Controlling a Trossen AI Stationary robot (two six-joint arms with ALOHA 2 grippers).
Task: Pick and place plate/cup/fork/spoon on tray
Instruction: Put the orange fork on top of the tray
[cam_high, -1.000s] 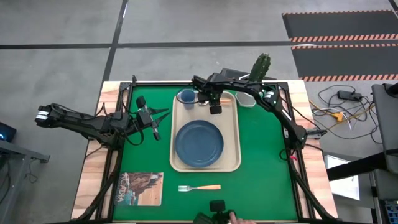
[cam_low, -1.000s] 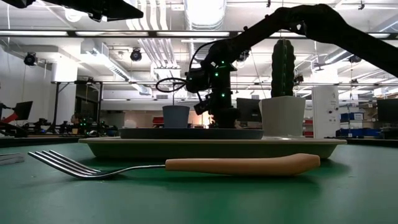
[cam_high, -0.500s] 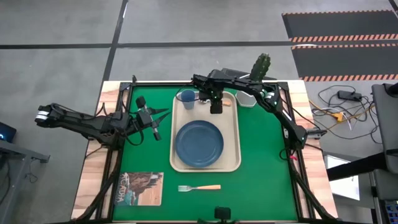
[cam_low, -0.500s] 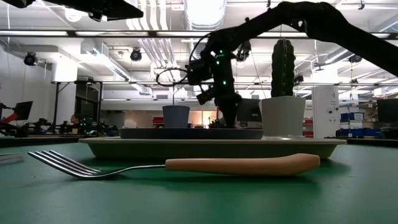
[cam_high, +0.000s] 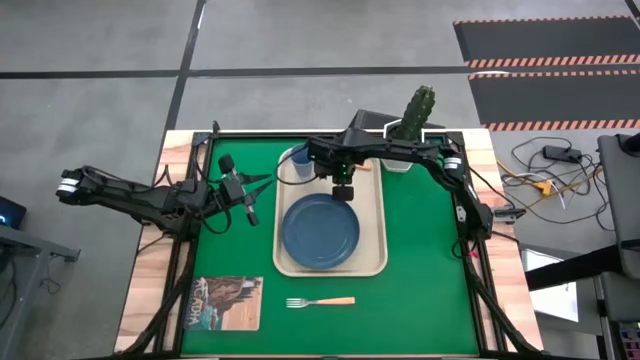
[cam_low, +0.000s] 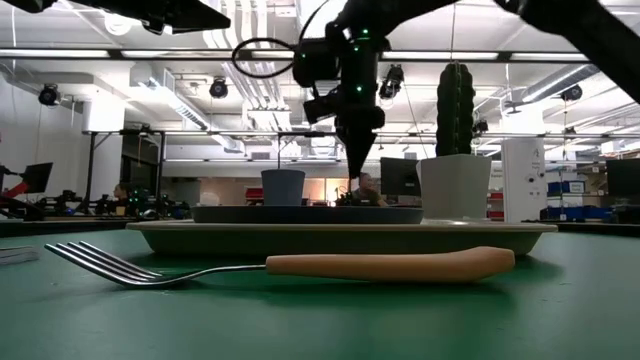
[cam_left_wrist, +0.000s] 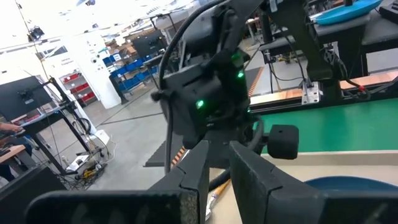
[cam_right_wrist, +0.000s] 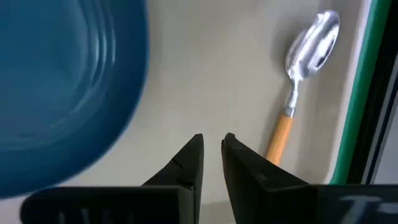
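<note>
The cream tray (cam_high: 378, 225) lies mid-table. On it rest the dark blue plate (cam_high: 320, 230), the blue cup (cam_high: 298, 156) at its far left corner, and the spoon (cam_right_wrist: 297, 87), which lies flat beside the tray's rim. The fork (cam_high: 320, 301) lies on the green mat near the front edge, tines to the left. My right gripper (cam_high: 343, 192) hangs above the plate's far rim, pointing down, shut and empty; in the right wrist view (cam_right_wrist: 212, 144) the spoon lies apart from it. My left gripper (cam_high: 265, 181) waits left of the tray, shut and empty.
A white pot with a cactus (cam_high: 405, 150) stands just beyond the tray's far right corner. A picture-covered booklet (cam_high: 225, 302) lies at the near left. Green mat lies bare right of the tray and around the fork.
My right gripper has risen from the tray's far end and gone a little toward the near edge, over the plate's far rim. The spoon stays lying on the tray.
</note>
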